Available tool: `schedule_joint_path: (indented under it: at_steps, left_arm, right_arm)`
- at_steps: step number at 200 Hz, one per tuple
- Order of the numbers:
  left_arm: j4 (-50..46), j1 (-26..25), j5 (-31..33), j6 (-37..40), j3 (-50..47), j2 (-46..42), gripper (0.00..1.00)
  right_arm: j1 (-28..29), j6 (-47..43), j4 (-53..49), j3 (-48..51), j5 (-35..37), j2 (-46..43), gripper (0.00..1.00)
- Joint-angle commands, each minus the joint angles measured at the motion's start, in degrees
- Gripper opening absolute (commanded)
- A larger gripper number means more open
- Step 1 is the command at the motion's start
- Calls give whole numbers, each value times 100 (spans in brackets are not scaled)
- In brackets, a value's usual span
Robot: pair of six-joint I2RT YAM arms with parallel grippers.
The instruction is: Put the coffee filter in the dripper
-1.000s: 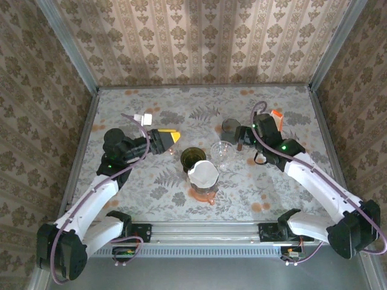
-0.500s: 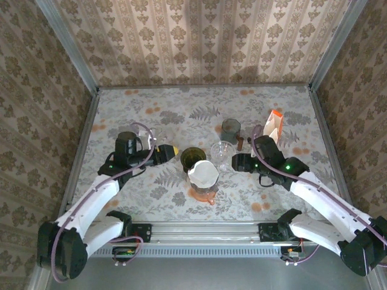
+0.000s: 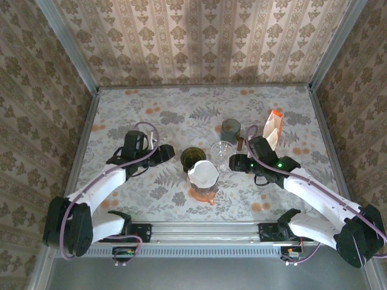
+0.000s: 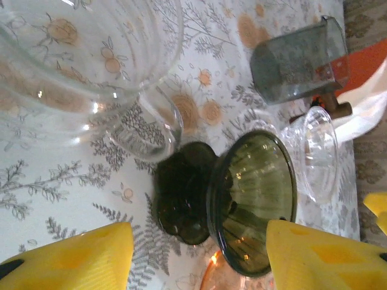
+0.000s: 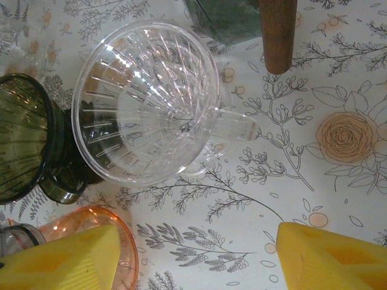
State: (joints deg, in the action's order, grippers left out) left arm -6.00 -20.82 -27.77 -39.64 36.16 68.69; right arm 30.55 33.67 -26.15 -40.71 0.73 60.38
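Coffee filter (image 3: 204, 174): a white paper cone, mouth up, seated in the top of a grey see-through dripper that stands on the orange one (image 3: 207, 194). The pair stands close to the middle of the near edge of the table (image 3: 121, 109), between the two arms.

Left gripper (image 3: 172, 151): low over the table, left of centre. Its fingers are spread, with nothing between them. The filter lies to its right and nearer the near edge, apart from it. In the left wrist view the green dripper (image 4: 251, 199) sits directly ahead, in line with the gap between the fingers. A large clear glass vessel (image 4: 78, 54) stands close by.

Right gripper (image 3: 234, 162): right of centre, fingers likewise parted and empty. The filter lies to its left and slightly nearer the near edge, not touching. In the right wrist view the clear dripper (image 5: 148, 99) sits just ahead of the fingers, handle to the right, and the orange dripper's rim runs beside the left finger.

Surroundings: the green and clear drippers stand side by side just beyond the filter, the green one very near it. Further toward the far edge is a dark glass cup (image 3: 230, 127) with a wooden handle (image 3: 240, 144). An orange-and-white pack (image 3: 273, 125) stands towards the right edge.
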Motion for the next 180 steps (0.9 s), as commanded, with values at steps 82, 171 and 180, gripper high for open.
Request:
schedule_joint_path:
  at_steps: [82,171,180]
  left_arm:
    - [-1478,-1056,984,-9,-119,-989,44]
    - [-1042,-1980,287,-545,-729,-260,34]
    - [-826,-1975,228,-639,-817,-116,34]
  right_arm:
    - [17,310,-353,237,168,-476,70]
    - [-12,108,-898,-763,1262,-1134,70]
    - [-30,71,-938,-851,1312,-1213,70]
